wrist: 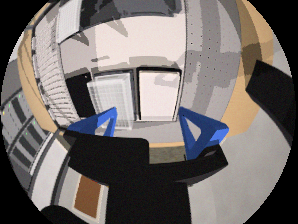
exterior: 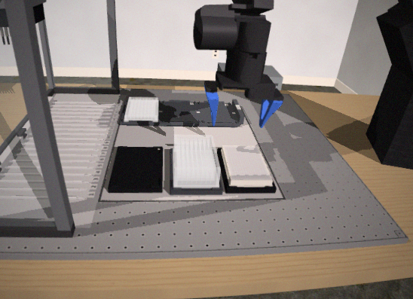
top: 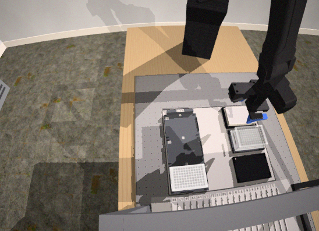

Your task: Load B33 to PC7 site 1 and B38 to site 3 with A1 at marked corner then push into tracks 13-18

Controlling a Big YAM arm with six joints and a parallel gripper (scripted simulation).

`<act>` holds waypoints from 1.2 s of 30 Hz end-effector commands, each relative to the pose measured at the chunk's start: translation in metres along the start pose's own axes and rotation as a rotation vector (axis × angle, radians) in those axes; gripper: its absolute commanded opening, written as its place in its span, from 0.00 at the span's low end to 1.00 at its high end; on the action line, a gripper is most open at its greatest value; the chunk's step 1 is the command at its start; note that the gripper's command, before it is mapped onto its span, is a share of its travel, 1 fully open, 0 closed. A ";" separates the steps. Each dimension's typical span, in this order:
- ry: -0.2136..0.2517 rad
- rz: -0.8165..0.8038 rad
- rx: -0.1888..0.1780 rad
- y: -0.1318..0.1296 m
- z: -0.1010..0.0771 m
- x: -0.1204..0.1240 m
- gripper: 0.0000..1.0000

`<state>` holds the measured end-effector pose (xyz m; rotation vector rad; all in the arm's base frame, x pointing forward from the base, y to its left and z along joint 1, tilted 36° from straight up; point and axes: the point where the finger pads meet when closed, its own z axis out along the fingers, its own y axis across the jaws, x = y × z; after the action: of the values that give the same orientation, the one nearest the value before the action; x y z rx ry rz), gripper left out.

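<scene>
The dark plate carrier PC7 [top: 183, 145] lies on the apron, its handle end away from the rails. A white 96-well plate [top: 188, 177] sits on the carrier's site nearest the rails and also shows in the exterior view [exterior: 141, 109]. The white 384-well plate [exterior: 246, 166] lies in nest S1. The clear deep-well block [exterior: 196, 166] stands on nest S2. Nest S3 [exterior: 137, 169] is black and empty. My gripper [exterior: 240, 113] is open and empty, hovering above the far edge of nest S1. In the wrist view its blue fingers frame the 384-well plate [wrist: 160, 96].
The loading rails [exterior: 68, 139] with numbered tracks lie beyond the carrier's plate end, under a grey frame with an upright post [exterior: 41, 113]. A black block [exterior: 393, 83] stands at the table's right side. The arm's dark links [top: 276, 52] hang over the nests.
</scene>
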<state>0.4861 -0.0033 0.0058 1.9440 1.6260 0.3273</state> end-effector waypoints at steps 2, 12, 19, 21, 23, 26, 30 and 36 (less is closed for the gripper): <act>0.015 0.004 0.012 -0.028 0.003 0.030 1.00; 0.008 0.013 0.004 -0.017 0.020 0.020 1.00; 0.008 0.010 0.006 -0.019 0.039 0.020 1.00; 0.007 0.010 0.006 -0.019 0.045 0.020 1.00; 0.007 0.010 0.007 -0.020 0.050 0.020 1.00; 0.007 0.010 0.007 -0.020 0.053 0.020 1.00; 0.007 0.009 0.008 -0.021 0.063 0.020 1.00; 0.005 0.013 0.010 -0.022 0.063 0.019 1.00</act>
<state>0.5017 0.0097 -0.0570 1.9574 1.6395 0.3315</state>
